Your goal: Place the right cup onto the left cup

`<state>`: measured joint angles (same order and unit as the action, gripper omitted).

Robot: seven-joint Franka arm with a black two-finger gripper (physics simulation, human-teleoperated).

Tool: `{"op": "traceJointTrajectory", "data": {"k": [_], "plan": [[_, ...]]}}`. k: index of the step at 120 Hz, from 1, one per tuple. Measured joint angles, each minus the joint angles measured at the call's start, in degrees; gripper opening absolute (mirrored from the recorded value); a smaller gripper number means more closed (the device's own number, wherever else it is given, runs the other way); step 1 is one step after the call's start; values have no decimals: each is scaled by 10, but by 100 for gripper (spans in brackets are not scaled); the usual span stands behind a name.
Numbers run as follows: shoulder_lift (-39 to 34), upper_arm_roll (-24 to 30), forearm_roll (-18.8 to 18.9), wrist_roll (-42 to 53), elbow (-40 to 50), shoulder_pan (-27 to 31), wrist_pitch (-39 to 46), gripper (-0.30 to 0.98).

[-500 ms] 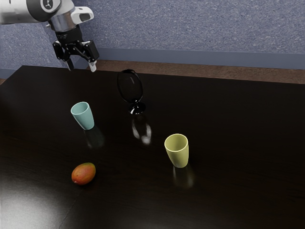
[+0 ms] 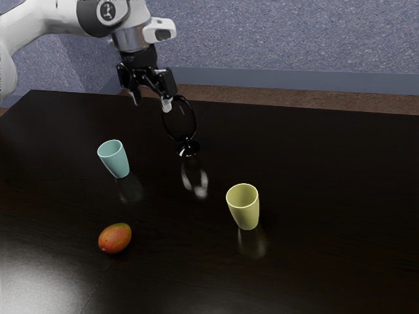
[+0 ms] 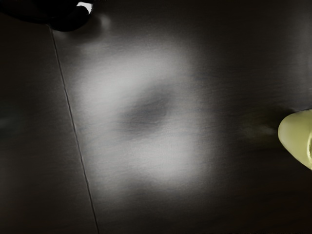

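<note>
My gripper (image 2: 152, 104) is in the air above the table's far part in the exterior view, its two fingers apart with nothing between them. Upright on the table stands a teal cup (image 2: 115, 159), nearer the exterior view's left. A yellow cup (image 2: 244, 208) stands upright farther toward the exterior view's right and closer to that camera. Part of the yellow cup (image 3: 297, 136) appears at the wrist view's edge. Both cups look hollow from above, and they are well apart from each other and from my gripper.
A black oval object on a round foot (image 2: 187, 148) stands close by my gripper, beyond the cups. A red-orange mango (image 2: 115, 238) lies on the dark table (image 2: 327, 170) on the near side of the teal cup.
My arm has moved toward the exterior view's right, and slightly lower, bringing the hand near the black oval object. Cups and mango have stayed put.
</note>
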<state>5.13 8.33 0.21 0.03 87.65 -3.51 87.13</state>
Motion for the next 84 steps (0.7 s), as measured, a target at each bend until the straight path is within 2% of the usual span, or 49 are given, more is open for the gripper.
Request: {"op": "traceJointTrajectory", "data": {"k": [19,39,64,84], "plan": [[16,57,0,-7,0,2,12,69],[28,97,-12,-53,0,5,20,69],[43,134,-14,-108,4,3,36,69],[42,144,-13,-140,43,3,67,69]]}}
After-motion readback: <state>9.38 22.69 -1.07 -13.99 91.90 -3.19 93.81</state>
